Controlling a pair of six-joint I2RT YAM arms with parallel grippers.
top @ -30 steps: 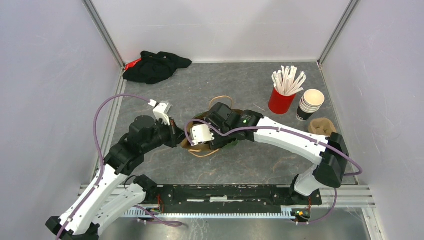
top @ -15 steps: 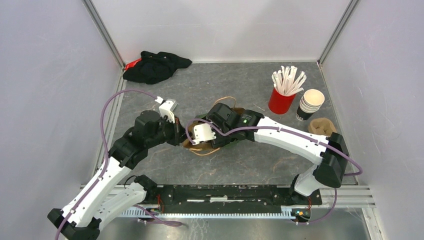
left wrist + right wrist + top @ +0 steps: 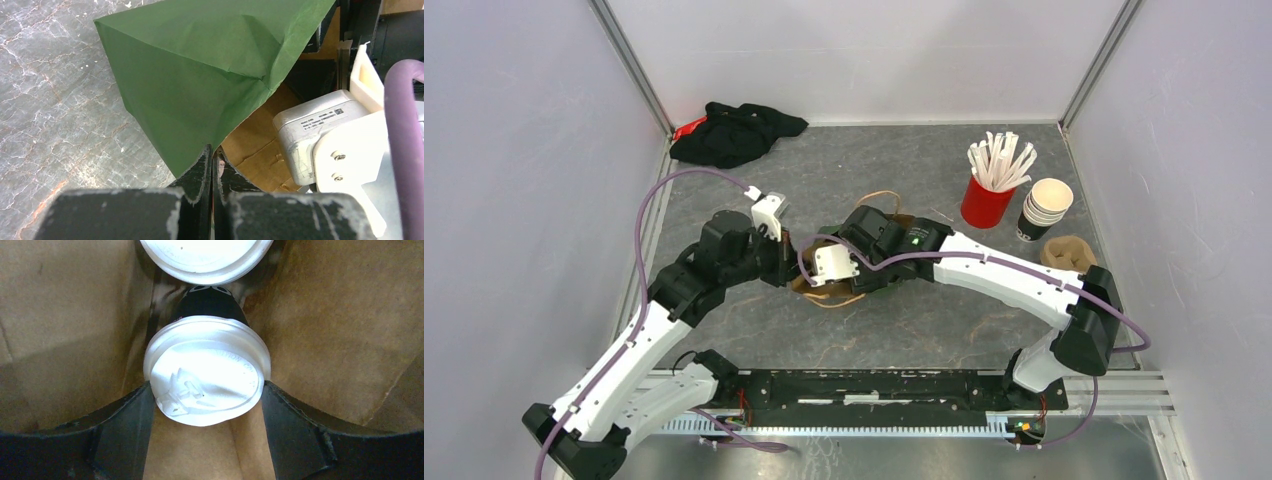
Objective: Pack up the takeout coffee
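Observation:
A green paper bag [image 3: 200, 75] with a brown inside [image 3: 340, 340] stands upright mid-table [image 3: 809, 290]. My left gripper [image 3: 212, 152] is shut on the bag's mouth edge, holding it up. My right gripper [image 3: 206, 400] reaches into the bag, its wrist [image 3: 864, 240] at the mouth. Its fingers press both sides of the white lid of one dark takeout coffee cup [image 3: 207, 370]. A second lidded cup [image 3: 205, 257] stands just behind it, deeper in the bag. Both cups are hidden in the top view.
At the back right stand a red cup of white stirrers [image 3: 989, 200] and a stack of lidless cups [image 3: 1044, 210], with a brown cardboard piece [image 3: 1069, 252] near them. A black cloth [image 3: 734, 133] lies in the back left corner. Walls enclose the table.
My left arm has swung right and slightly away from the near edge, carrying the bag's edge with it. The right arm has hardly moved.

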